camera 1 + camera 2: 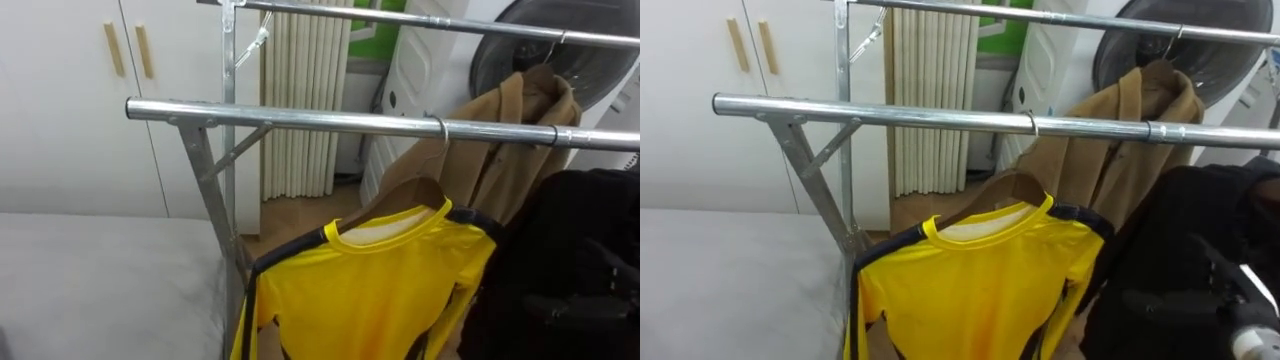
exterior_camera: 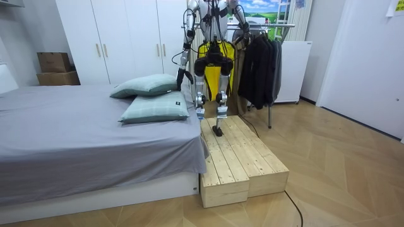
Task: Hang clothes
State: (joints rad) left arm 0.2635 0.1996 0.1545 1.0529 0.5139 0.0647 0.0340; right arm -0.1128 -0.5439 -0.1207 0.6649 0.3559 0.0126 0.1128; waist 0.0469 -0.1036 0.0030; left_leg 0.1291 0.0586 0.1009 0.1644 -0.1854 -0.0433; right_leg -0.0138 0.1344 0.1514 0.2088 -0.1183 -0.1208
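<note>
Yellow shirt [image 1: 380,290] is hanging on its hanger [image 1: 425,188] from the rail [image 1: 330,120]; I'm judging this piece done. Left hand [image 2: 182,77] is dangling low and right hand [image 1: 1240,325] is sitting by the dark coats [image 1: 585,250]; the left grip is open, can't tell the right.

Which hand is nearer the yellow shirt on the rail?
Right. The right hand is raised just right of the yellow shirt, before the black clothes; the left hand hangs at the robot's side, by the bed.
</note>
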